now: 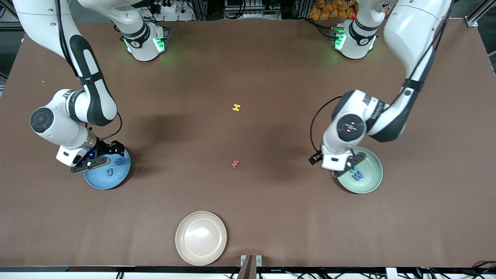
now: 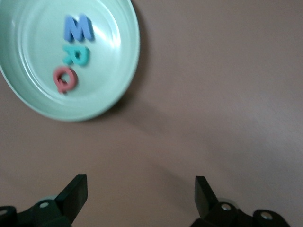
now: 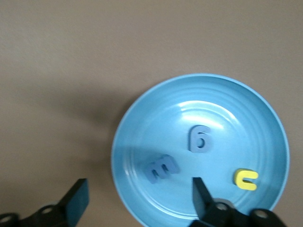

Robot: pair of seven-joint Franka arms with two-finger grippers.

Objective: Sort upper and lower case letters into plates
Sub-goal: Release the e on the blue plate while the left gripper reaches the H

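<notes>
The H [image 1: 236, 107] lies farther from the front camera than the w [image 1: 235, 164].

Mint plate [image 2: 120, 71] holds blue W [image 2: 78, 28], teal R [image 2: 75, 55], red Q [image 2: 65, 79].

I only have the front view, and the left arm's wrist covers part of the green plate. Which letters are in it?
Observer: Three: blue W, teal R and red Q lie in the mint green plate.
Operator: And the blue plate, under the right gripper?
Observer: Besides blue g and blue m, a yellow u lies in the light blue plate.
Operator: Is either gripper carrying anything?
Observer: No. The left gripper, over the mint green plate's rim, and the right gripper, over the light blue plate's rim, both have open, empty jaws.
</notes>
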